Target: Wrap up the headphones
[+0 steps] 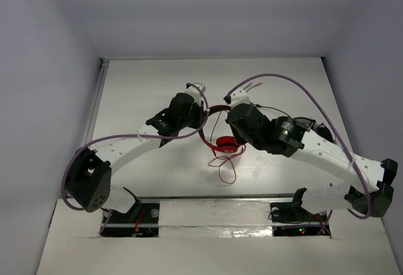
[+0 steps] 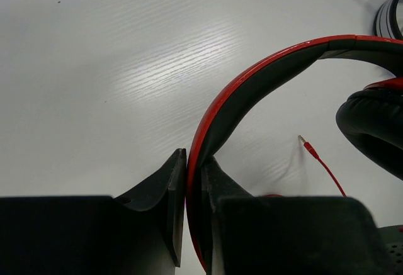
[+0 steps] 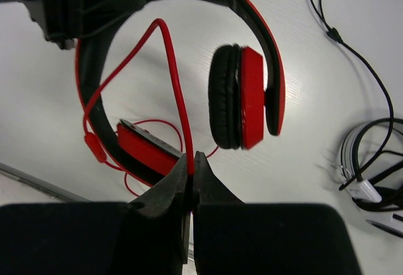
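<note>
The left gripper (image 2: 194,158) clamps the headphones (image 3: 242,99) (at the headband (image 2: 252,80)), right gripper (image 3: 192,157) pinches their cable (image 3: 175,80).

My top view is soft, even and rather dim, while under my left wrist a pale glare streaks the table (image 2: 157,55), the headphones (image 2: 271,73) drop a faint shadow, and my near fingers (image 3: 164,193) show dark and blurred.

Headphones (image 3: 255,99): glossy red plastic, matt black cushions. Table (image 2: 126,67): white, fine wood-grain texture.
</note>
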